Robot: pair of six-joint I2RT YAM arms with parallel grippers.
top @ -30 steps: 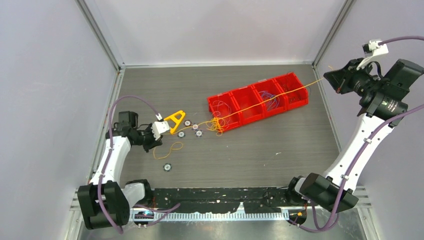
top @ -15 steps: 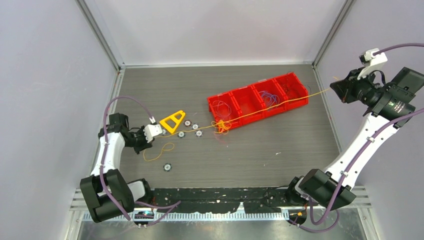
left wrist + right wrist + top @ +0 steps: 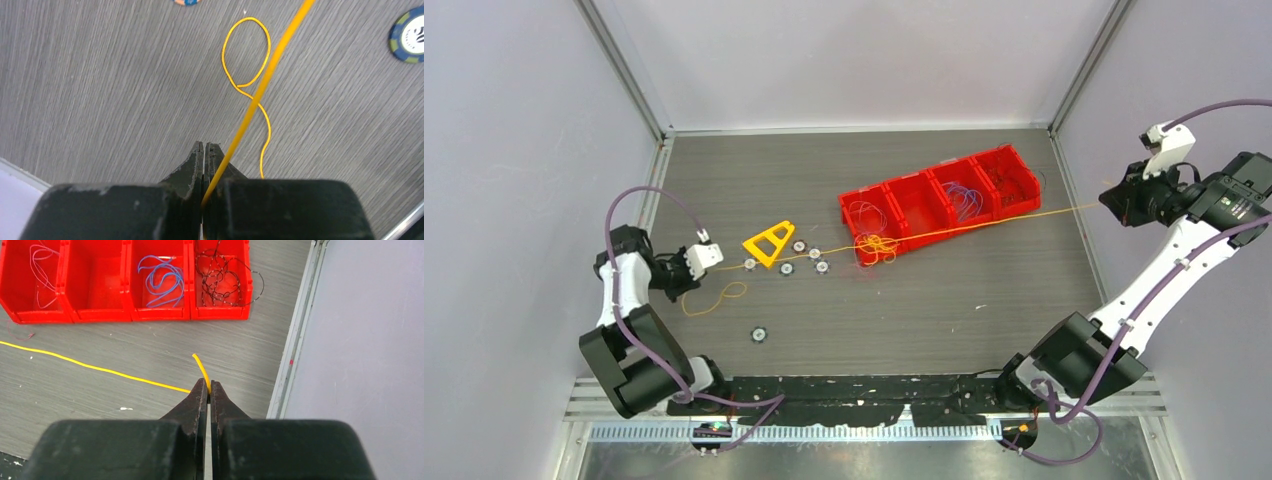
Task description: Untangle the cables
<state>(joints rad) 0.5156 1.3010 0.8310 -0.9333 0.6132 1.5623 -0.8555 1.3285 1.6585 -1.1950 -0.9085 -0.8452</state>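
Item: yellow cable [image 3: 1044,213], one taut strand, long axis left-to-right along the near side of the red bin tray [image 3: 849,215]; tangled knot [image 3: 876,247] at the tray's near-left corner, judged nearer the left arm; left gripper [image 3: 205,147] clamped on the strand, well left of the tray; right gripper [image 3: 208,386] clamped on its other end, past the tray's right end

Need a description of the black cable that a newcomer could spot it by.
Find the red four-compartment tray mid-scene. The black cable lies tangled in its rightmost end compartment. The neighbouring compartment holds a blue cable instead.
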